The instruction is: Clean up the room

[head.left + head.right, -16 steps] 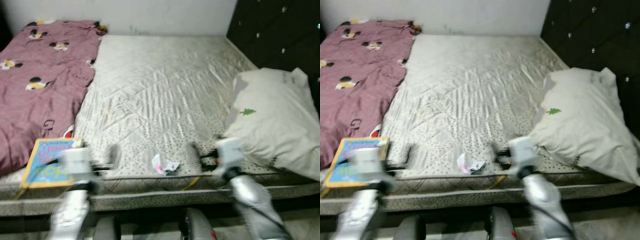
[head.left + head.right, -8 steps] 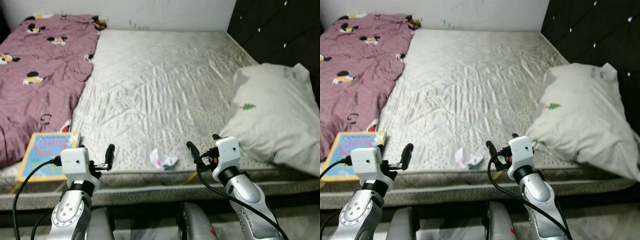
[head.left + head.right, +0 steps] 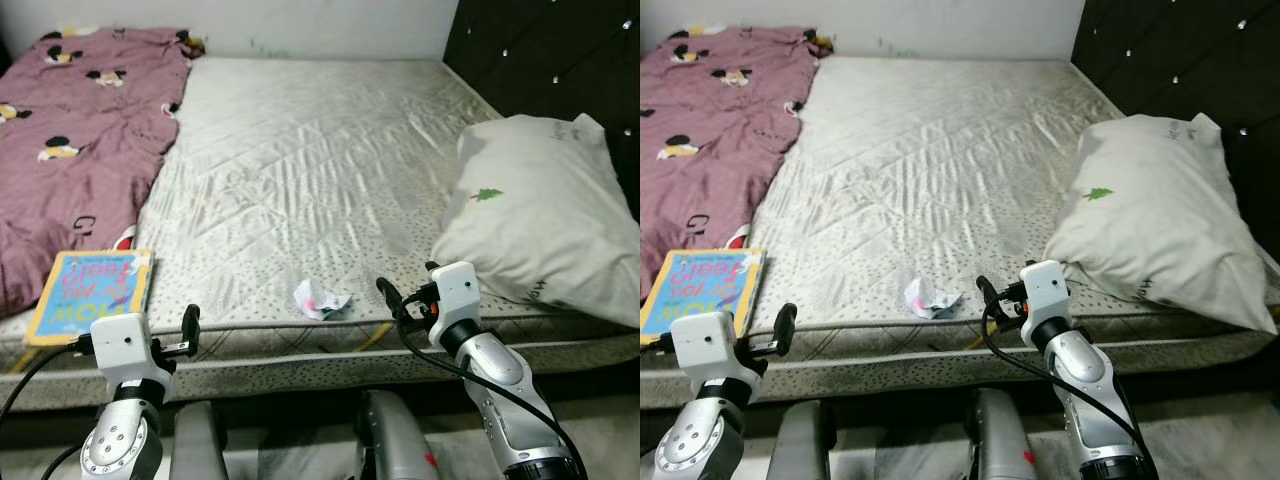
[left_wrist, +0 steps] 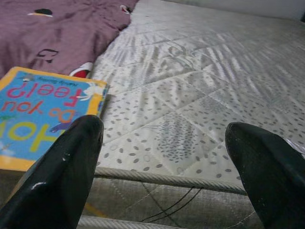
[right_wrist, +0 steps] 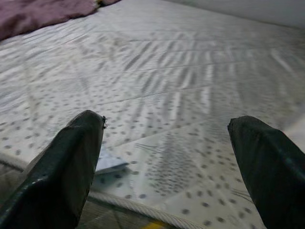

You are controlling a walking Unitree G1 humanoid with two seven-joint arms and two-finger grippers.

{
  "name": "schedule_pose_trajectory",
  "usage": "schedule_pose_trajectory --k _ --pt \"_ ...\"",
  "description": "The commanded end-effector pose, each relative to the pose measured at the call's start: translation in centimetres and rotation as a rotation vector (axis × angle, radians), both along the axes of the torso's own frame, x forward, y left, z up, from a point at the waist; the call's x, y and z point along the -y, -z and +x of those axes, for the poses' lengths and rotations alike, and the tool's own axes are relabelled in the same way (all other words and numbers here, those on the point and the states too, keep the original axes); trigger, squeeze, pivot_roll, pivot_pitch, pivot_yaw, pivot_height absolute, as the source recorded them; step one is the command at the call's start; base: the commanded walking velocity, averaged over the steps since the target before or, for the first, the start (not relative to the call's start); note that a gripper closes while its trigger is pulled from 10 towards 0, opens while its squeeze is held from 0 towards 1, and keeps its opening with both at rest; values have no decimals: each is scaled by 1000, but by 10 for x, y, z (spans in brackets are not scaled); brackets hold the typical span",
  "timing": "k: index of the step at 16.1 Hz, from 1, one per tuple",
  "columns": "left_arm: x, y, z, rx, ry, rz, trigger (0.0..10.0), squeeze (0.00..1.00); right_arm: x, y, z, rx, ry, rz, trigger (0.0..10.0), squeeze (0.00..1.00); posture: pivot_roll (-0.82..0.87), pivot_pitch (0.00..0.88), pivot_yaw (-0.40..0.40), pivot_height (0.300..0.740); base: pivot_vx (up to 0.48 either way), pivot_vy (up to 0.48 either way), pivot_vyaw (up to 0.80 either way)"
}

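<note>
A crumpled white wrapper with pink and green marks lies near the front edge of the bare mattress; a corner of it also shows beside one finger in the right wrist view. A blue and yellow children's book lies flat at the front left, beside a purple cartoon blanket. A cream pillow rests at the right against the headboard. My left gripper hovers open at the mattress edge, right of the book. My right gripper is open too, just right of the wrapper, holding nothing.
A dark tufted headboard rises along the right side. A white wall closes the far end. The mattress's piped front edge runs just beneath both grippers, and my own legs stand close against the bed frame.
The view has steadied from blur and shifted slightly as the camera moved. Both grippers now sit lower, at the mattress edge, and are still open.
</note>
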State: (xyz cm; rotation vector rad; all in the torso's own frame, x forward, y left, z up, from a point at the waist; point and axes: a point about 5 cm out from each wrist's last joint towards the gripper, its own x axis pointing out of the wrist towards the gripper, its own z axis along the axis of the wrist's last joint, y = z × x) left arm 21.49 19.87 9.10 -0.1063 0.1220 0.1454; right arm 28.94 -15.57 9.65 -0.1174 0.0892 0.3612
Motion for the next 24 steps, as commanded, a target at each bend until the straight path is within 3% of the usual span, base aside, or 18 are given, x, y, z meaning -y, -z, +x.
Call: schedule_pose_trajectory --k 1,6,10,19,21,24 --pt "-1 0 -4 -17 -6 20 10000 0 -4 1 0 -2 -43 -14 10000 0 31 90 -66 533 0 0 744" --pt "-1 -1 -5 -29 11 26 10000 0 -4 2 0 8 -48 -23 10000 0 23 118 -45 533 0 0 786" --pt "3 -5 3 -16 43 35 10000 0 -1 0 2 10 -12 0 10000 0 21 112 -42 533 0 0 0" --pt "1 -4 2 -20 33 43 10000 0 -9 5 9 -16 -68 -51 10000 0 36 120 -57 508 0 0 0" --pt "-2 -3 8 -16 21 34 10000 0 -9 14 15 -49 -89 -151 10000 0 34 127 -57 508 0 0 0" --pt "-2 -8 5 -3 41 45 10000 0 -10 16 26 -69 -83 -201 10000 0 59 146 -64 508 0 0 0"
